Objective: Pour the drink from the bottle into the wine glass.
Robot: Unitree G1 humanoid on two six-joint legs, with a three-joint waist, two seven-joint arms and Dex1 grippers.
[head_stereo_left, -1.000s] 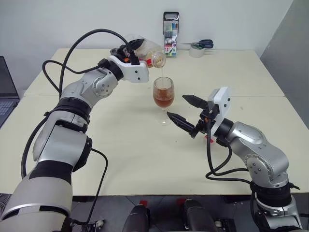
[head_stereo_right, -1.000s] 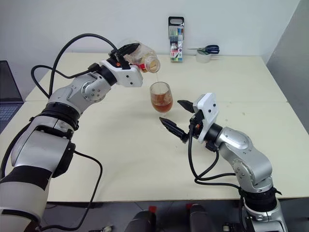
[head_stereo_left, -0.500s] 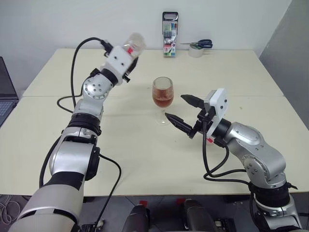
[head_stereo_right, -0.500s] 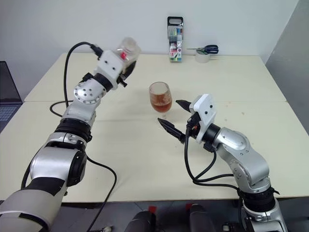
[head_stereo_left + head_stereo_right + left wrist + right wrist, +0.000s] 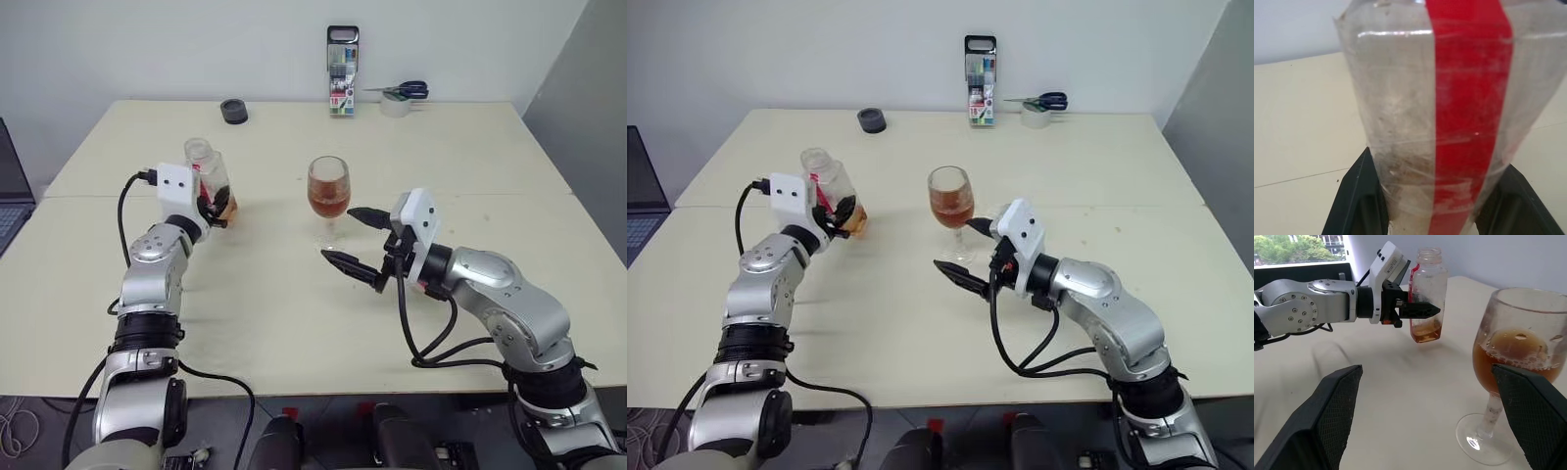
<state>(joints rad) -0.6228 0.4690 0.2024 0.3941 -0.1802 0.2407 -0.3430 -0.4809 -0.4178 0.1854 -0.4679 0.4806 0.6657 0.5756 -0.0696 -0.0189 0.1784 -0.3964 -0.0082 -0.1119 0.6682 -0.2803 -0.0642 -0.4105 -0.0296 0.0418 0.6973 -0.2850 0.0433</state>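
Silver arms (image 5: 500, 294) — black cables, white wrists

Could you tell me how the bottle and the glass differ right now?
The bottle holds only a little drink at its bottom; the glass is about half full. The bottle is gripped by the left tool; the glass stands free on the table. Both are clear, upright and uncapped.

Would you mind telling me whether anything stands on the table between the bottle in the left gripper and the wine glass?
Nothing visible does. The bottle, upright in the left gripper, and the wine glass have only bare table between them. The open right gripper sits on the glass's far side.
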